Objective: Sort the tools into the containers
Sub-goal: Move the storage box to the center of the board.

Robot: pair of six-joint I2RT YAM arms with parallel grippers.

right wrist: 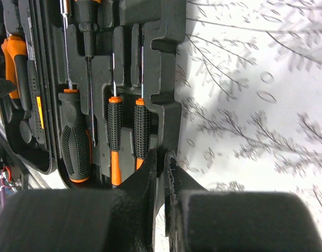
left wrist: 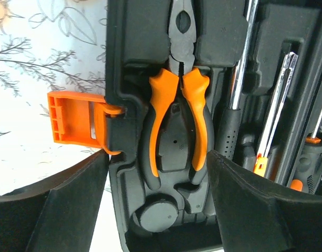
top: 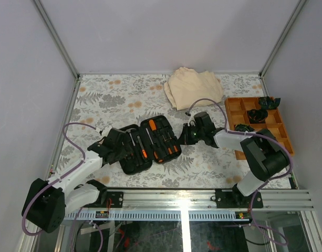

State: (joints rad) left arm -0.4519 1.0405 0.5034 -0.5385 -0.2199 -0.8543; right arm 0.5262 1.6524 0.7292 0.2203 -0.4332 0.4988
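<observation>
Pliers (left wrist: 180, 63) centre left wrist view; screwdrivers (right wrist: 114, 121), right.

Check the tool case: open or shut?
Open. Both halves of the tool case lie spread flat, pliers and screwdrivers visible in their moulded slots.

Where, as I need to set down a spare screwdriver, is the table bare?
Widest: the far-left table, bordered by the back edge, the beige cloth and the open tool case. Smaller: the near strip between the case and the right arm's base. Crowded: case to wooden tray, where the right arm lies; left of the case, the left arm.
</observation>
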